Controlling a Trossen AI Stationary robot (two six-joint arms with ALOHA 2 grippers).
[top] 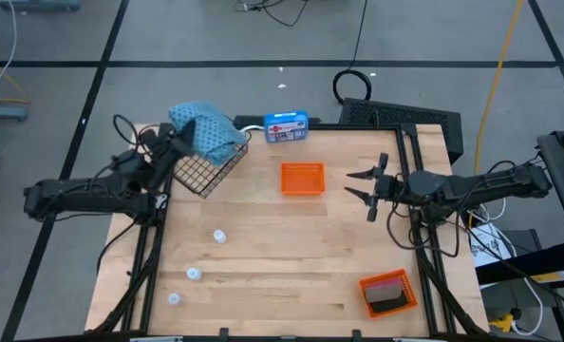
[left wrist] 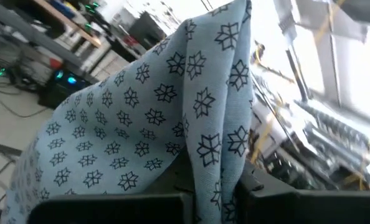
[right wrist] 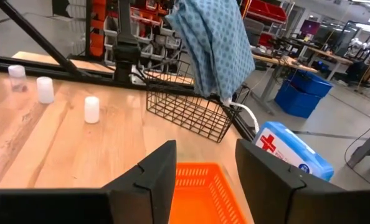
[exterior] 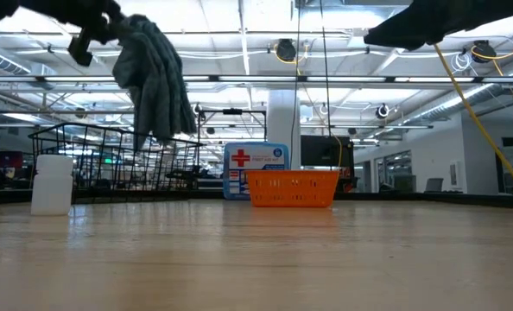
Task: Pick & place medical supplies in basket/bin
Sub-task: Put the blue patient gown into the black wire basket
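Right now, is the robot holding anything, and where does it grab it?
The left tool pinches the teal cloth at its top edge, dangling it over the basket. The right tool holds nothing.

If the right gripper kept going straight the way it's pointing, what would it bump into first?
Probably the wire basket or the cloth hanging over it. The right gripper, fingers apart, points across the table, and the tray sits just ahead and far below. It would likely pass above the tray, and next would be the wire basket or the cloth. Height is hard to judge.
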